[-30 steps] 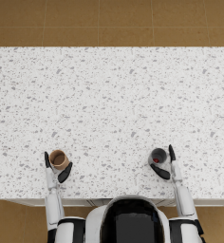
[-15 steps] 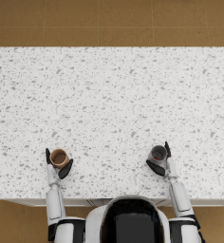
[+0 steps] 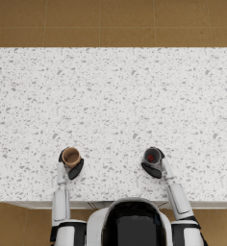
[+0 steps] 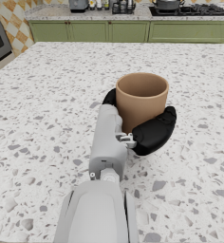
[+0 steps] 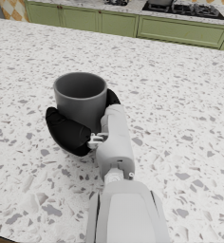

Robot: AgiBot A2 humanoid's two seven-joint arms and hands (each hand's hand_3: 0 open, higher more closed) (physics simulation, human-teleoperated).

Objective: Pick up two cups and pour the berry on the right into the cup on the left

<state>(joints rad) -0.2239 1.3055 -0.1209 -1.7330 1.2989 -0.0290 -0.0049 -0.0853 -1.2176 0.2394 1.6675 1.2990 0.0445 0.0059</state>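
**Both cups gripped, pour not yet begun**

Already the left hand (image 3: 73, 166) grips the tan cup (image 3: 70, 156), fingers wrapped round its wall, at about 7 o'clock on the speckled tabletop (image 3: 115, 96). The right hand (image 3: 153, 168) grips the grey cup (image 3: 152, 155) the same way at about 5 o'clock. Both cups stand upright and well apart. The head view shows the red berry (image 3: 151, 158) inside the grey cup; the tan cup looks empty. So the grasping seems done, and bringing the cups together and tipping the berry across remains. Whether either cup has left the tabletop cannot be told. The right wrist view hides the berry behind the cup's rim.
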